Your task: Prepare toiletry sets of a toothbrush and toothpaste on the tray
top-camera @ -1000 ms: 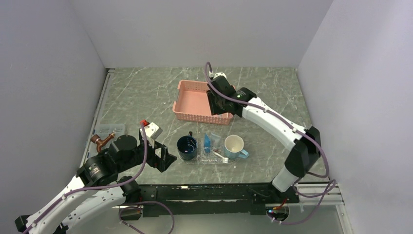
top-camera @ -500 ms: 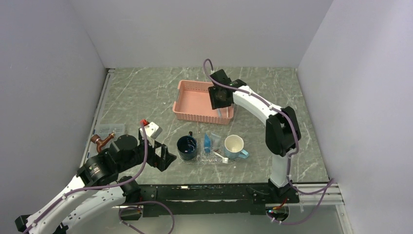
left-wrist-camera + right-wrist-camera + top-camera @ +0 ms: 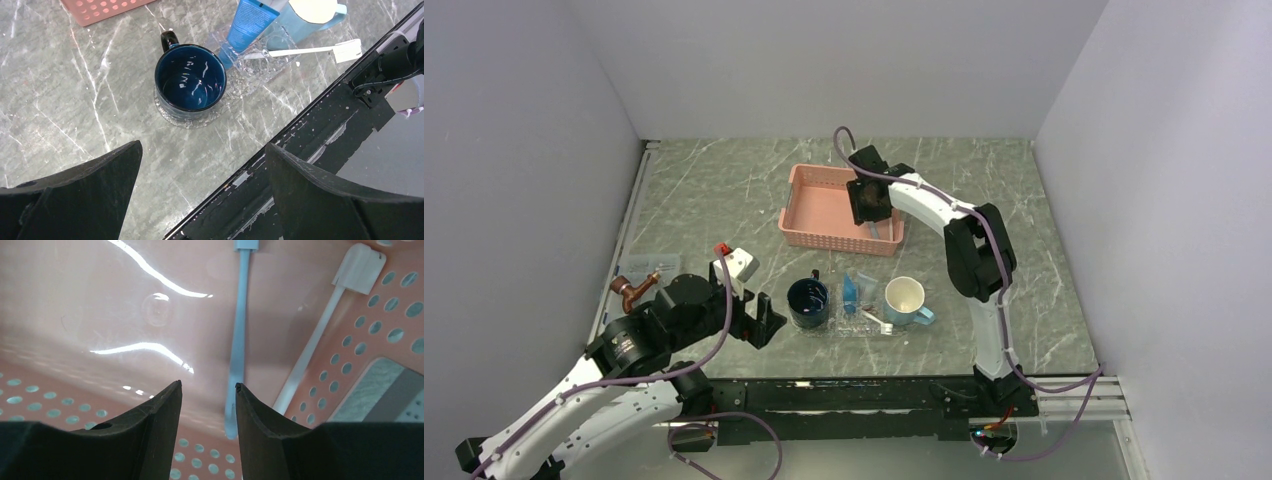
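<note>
A blue toothpaste tube [image 3: 850, 292] and a white toothbrush [image 3: 871, 317] lie on the clear tray [image 3: 860, 329] between two mugs; the left wrist view shows the tube [image 3: 250, 20], brush [image 3: 305, 50] and tray [image 3: 272, 67]. My right gripper [image 3: 870, 203] is down inside the pink basket [image 3: 814, 210]. Its jaws [image 3: 207, 385] stand narrowly open and empty, just left of a pale blue toothbrush [image 3: 240, 340]. A white toothbrush [image 3: 315, 345] lies further right. My left gripper [image 3: 759, 325] is open and empty near the table's front edge, left of the mugs.
A dark blue mug [image 3: 190, 82] stands left of the tray and a light blue mug [image 3: 905, 300] right of it. A copper pipe fitting [image 3: 629, 290] lies at the left edge. The black front rail [image 3: 320, 130] runs under my left gripper.
My right gripper has shifted left and lower into the basket, and its arm has folded upright. My left gripper has barely moved.
</note>
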Robot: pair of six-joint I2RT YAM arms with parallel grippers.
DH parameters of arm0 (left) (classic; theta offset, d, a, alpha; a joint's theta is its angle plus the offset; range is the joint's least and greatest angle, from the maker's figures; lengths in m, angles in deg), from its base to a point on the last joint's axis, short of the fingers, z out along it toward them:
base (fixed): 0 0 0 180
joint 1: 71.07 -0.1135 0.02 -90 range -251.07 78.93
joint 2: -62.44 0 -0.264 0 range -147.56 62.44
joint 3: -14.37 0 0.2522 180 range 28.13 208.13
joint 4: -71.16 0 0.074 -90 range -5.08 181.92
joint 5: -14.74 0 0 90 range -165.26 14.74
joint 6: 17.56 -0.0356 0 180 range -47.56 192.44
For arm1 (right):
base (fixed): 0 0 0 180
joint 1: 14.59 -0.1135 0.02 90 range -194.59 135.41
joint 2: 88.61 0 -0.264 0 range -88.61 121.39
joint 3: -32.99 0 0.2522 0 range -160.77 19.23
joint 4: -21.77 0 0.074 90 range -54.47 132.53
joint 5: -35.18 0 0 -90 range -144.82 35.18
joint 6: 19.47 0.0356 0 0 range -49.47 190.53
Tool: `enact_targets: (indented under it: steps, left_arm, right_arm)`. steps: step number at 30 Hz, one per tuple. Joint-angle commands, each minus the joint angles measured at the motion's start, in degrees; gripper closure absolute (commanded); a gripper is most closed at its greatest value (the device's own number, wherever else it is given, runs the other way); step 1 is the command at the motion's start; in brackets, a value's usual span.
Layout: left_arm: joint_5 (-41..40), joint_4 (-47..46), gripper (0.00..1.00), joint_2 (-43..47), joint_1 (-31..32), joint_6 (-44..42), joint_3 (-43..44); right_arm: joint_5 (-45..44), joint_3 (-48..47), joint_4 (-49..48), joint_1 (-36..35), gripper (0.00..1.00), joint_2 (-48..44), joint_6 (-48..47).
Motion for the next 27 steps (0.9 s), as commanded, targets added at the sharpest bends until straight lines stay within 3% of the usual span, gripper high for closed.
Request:
enact_targets:
  steps: [1, 15, 24, 27]
  left_arm:
    - [-1.66, -1.51, 0.01, -0.27, 0.07, 0.84, -0.07]
    - [-2.0, -1.15, 0.01, -1.6, 0.06, 1.01, 0.2]
    - [-1.99, -1.06, 0.01, -1.82, 0.04, 1.02, 0.28]
    - [-2.02, -1.02, 0.01, -1.62, 0.03, 1.09, 0.26]
  right_arm:
    - [-1.85, -2.81, -2.04, 0.4, 0.53, 1.71, -0.3]
    - [-4.21, -1.62, -2.93, 0.51, 0.54, 5.05, -0.59]
    - [-4.28, -0.22, -2.73, 0.35, 0.59, 6.22, -1.04]
    - [-4.15, 0.29, -2.82, 0.39, 0.66, 6.2, -1.18]
